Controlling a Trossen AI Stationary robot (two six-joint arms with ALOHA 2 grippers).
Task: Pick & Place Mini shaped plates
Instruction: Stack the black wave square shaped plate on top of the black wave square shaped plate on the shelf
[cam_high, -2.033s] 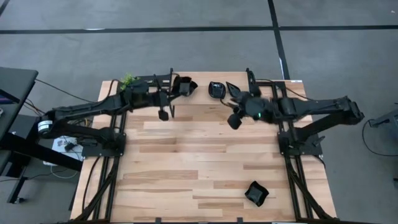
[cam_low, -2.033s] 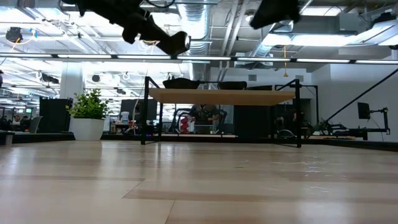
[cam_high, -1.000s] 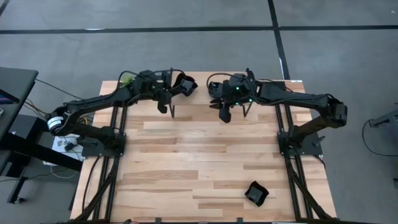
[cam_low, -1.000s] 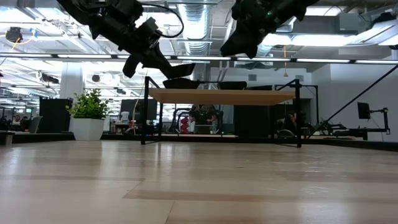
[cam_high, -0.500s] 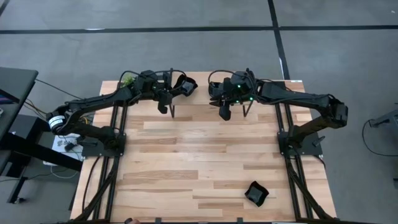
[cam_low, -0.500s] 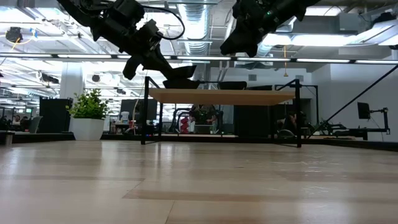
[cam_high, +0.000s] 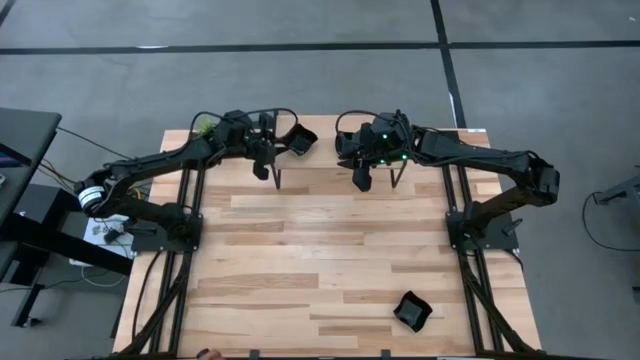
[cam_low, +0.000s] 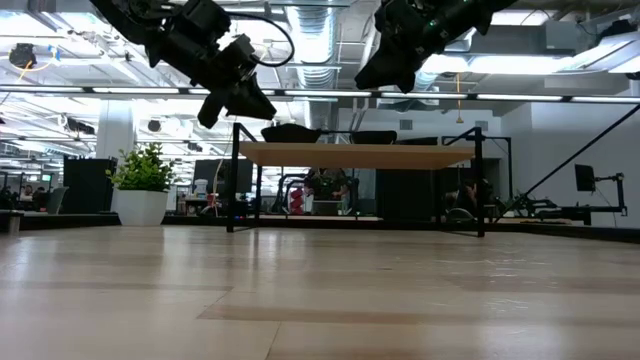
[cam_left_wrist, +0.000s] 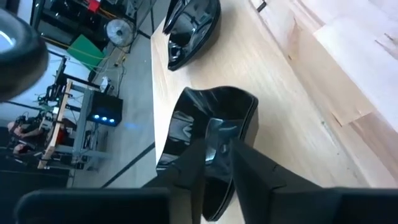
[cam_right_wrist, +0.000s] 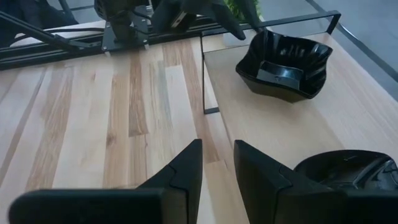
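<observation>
My left claw (cam_left_wrist: 214, 163) straddles rim of wavy plate (cam_left_wrist: 211, 134) on raised shelf (cam_left_wrist: 280, 81), fingers parted; right claw (cam_right_wrist: 214, 163) open, empty; risk: plate tips off shelf edge

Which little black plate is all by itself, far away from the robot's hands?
The black plate down on the table's near edge, right side. The wavy-rimmed plate and another plate both sit up on the raised shelf by the grippers.
</observation>
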